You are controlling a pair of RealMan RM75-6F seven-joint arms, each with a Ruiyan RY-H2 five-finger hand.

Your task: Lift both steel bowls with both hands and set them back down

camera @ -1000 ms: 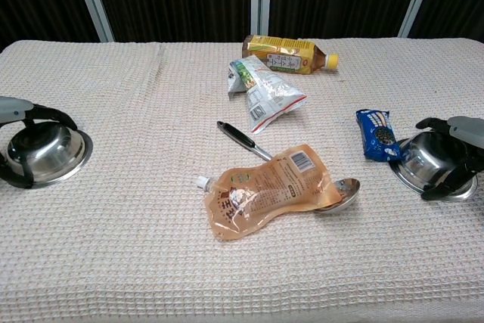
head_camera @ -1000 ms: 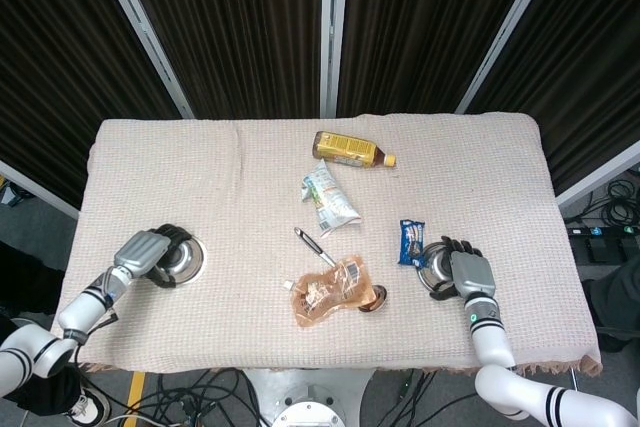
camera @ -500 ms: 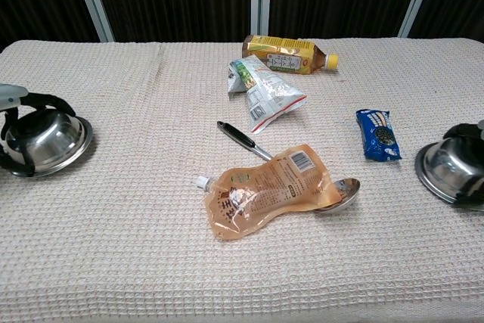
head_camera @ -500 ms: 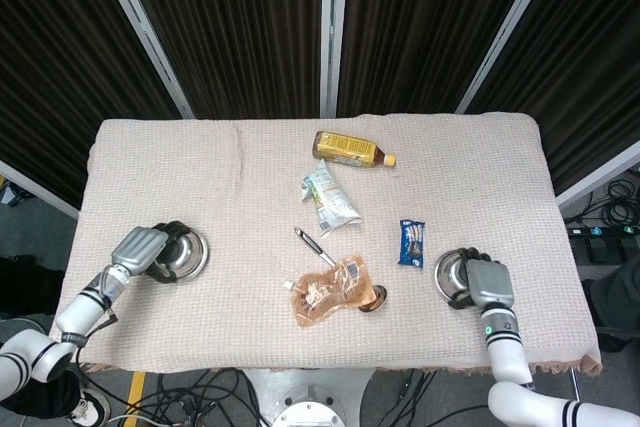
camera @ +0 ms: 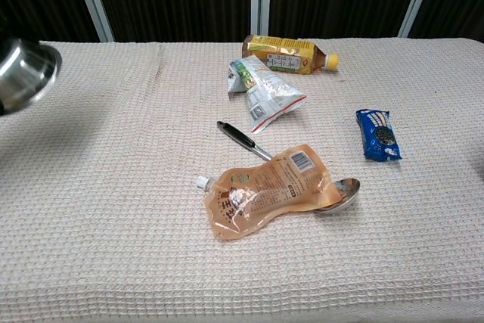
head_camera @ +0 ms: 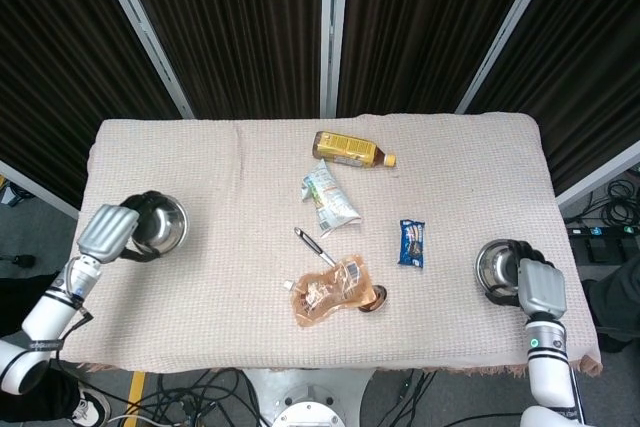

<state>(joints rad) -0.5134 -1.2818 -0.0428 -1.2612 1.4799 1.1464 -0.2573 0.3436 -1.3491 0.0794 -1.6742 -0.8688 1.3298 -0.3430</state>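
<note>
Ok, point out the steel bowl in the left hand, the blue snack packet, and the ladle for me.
Left steel bowl (head_camera: 160, 224), head view, on its inner wall.
Blue snack packet (camera: 379, 134), chest view, on the middle of the wrapper.
Ladle (camera: 237, 135), chest view, on its black handle.

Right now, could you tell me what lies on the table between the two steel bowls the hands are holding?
In the head view, between the left bowl and right bowl lie a spoon, an orange pouch and a blue snack packet.
</note>
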